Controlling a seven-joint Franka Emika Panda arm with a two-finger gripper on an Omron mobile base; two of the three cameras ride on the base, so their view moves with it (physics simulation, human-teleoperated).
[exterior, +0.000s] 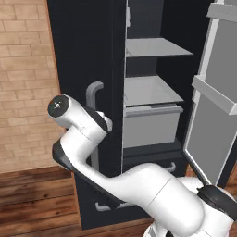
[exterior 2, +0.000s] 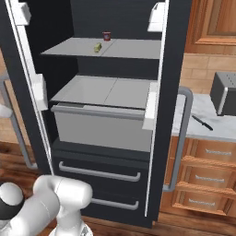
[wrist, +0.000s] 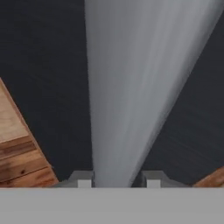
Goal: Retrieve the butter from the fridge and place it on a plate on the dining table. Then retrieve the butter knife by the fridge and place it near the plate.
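Note:
The black fridge [exterior 2: 175,69] stands with both doors swung out. Its left door's grey bar handle [wrist: 131,87] runs between my two fingertips, and my gripper [wrist: 116,180] is shut on this bar. My wrist sits against that handle [exterior: 95,90] in the left base view. The butter [exterior 2: 97,47], a small pale yellow stick, lies on the upper grey shelf [exterior 2: 73,48]. On the marble counter to the right of the fridge lies the dark butter knife [exterior 2: 202,122]. The plate and the dining table are out of view.
A small red-lidded jar [exterior 2: 107,36] stands behind the butter. A grey crisper drawer [exterior 2: 99,126] sits under the lower shelf. A dark toaster [exterior 2: 226,92] stands on the counter [exterior 2: 221,129] over wooden drawers [exterior 2: 207,177]. The brick wall [exterior: 23,83] is to the left.

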